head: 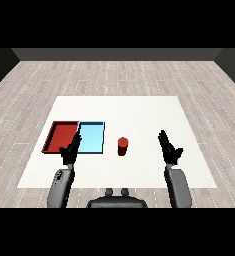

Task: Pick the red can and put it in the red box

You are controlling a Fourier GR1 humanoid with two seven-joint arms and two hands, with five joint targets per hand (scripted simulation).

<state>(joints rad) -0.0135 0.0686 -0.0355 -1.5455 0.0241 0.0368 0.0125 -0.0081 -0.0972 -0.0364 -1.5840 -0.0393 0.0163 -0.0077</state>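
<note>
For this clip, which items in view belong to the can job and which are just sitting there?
Belongs to the job:
- red can, upright on the table, right of both trays
- red tray, the leftmost tray
- right hand, open, right of the can, apart from it

Just lying about:
- light blue tray, beside the red tray
- left hand, open, over the trays' near edge
- white table

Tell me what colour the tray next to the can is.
Light blue tray, beside the red can, seen in the head view.
</note>
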